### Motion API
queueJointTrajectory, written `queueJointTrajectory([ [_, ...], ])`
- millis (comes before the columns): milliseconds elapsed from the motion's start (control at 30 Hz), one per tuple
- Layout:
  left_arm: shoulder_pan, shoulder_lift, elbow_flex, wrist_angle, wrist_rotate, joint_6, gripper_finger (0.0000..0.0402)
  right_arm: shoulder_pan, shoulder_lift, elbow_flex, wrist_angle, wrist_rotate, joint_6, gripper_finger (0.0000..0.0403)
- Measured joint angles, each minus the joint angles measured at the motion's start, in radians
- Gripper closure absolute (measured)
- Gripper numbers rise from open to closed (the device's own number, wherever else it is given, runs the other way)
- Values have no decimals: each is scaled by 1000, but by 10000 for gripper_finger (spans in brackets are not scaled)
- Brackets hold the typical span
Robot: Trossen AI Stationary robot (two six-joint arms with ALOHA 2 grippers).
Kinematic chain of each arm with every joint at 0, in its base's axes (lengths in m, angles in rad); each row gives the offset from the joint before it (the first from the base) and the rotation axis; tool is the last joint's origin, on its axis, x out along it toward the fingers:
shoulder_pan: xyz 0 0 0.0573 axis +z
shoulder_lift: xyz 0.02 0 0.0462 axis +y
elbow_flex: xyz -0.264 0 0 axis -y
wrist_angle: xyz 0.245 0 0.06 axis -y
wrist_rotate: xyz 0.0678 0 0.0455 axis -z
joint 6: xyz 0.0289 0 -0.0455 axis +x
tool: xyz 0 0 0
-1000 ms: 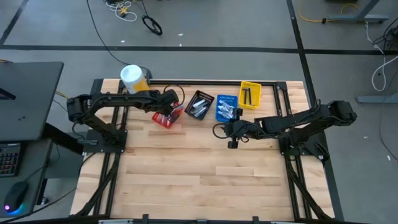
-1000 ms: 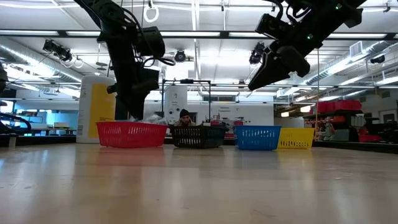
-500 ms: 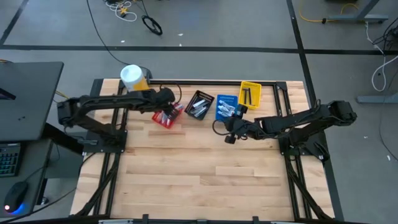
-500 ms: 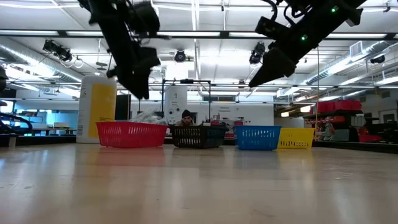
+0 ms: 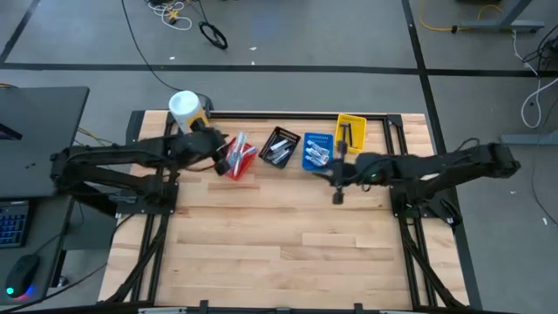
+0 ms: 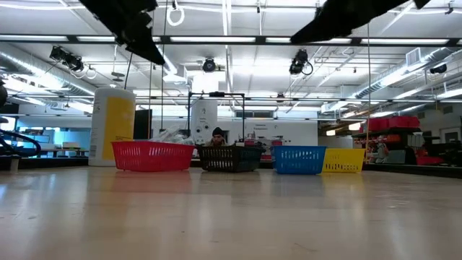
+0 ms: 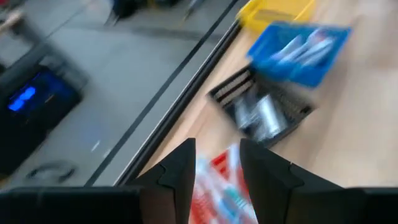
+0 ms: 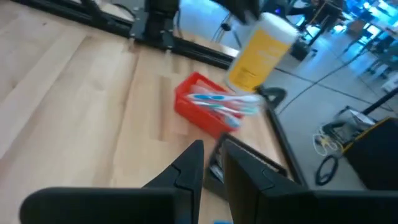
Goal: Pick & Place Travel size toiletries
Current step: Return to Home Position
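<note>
No readable text, brand, number or sign in any view; any print on the yellow canister point(image 6: 114, 133) too blurred to tell.

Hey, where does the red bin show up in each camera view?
High view: the red bin sits at the table's back, left of centre.
Low view: leftmost in the bin row.
Left wrist view: lower middle of the picture.
Right wrist view: picture's centre.
Shared landmark: yellow canister beside it, except left wrist.

Red bin point(image 6: 152, 156), black bin point(image 6: 231, 159), blue bin point(image 6: 298, 160), yellow bin point(image 6: 343, 160) in a row, canister point(image 6: 112, 126) beside the red.
</note>
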Motion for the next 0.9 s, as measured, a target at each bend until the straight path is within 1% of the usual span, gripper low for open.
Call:
queueJointTrajectory([
  [100,-8,-93,-107,165,102,47,269,-37,-106,0,-109,-3,62,338],
  [200,-9,-180,-243,348,234,130,269,-63,-193,-33,-139,-3,104,339],
  [300,-9,-262,-374,525,305,196,269,-81,-271,-113,-96,-65,107,339],
  [367,-9,-313,-451,638,311,211,269,-88,-323,-186,-3,-132,110,339],
  [433,-8,-359,-515,712,312,208,269,-91,-374,-258,83,-175,120,339],
  [600,-9,-485,-620,744,314,175,269,-94,-520,-368,99,-175,211,339],
  [833,-9,-659,-709,742,313,178,269,-94,-757,-447,67,-186,196,339],
  [900,-9,-705,-736,734,316,164,269,-94,-822,-461,32,-190,197,339],
])
